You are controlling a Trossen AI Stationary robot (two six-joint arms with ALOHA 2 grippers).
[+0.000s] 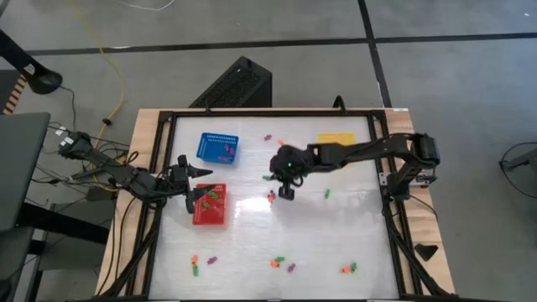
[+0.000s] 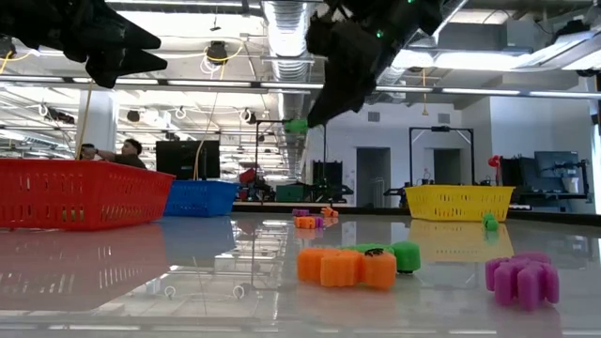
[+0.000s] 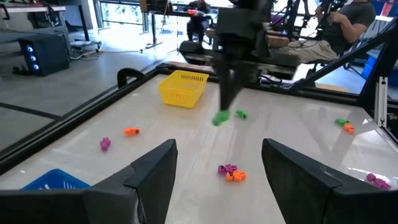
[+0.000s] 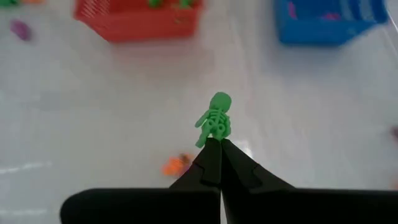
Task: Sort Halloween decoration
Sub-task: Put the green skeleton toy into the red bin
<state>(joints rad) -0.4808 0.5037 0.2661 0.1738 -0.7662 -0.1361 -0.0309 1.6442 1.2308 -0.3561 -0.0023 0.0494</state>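
Observation:
The Halloween decoration is many tiny orange, green and purple trinkets scattered on the white table, such as a purple and orange pair [image 1: 271, 197] and a green one [image 1: 327, 194]. My right gripper [image 1: 288, 191] hangs over the table's middle, shut on a green skeleton figure [image 4: 214, 121], which also shows in the low view as a green speck [image 2: 297, 125]. My left gripper [image 1: 206, 184] hovers open above the red basket [image 1: 210, 208], which has green trinkets in it. Its fingers [image 3: 149, 174] stand wide apart. My right gripper pinches the green skeleton's lower end [image 4: 211, 140] between its two fingertips [image 4: 233, 163]. The fingers come from above, slanting down. The figure sticks out beyond the tips, head away from them, lifted well clear of the table.
A blue basket [image 1: 218, 148] stands at the far left and a yellow basket [image 1: 336, 138] at the far right. More trinkets lie along the near edge [image 1: 277, 262] [image 1: 348, 268] [image 1: 195, 267]. A black frame [image 1: 159, 168] rims the table. People sit in the room beyond [image 3: 348, 25].

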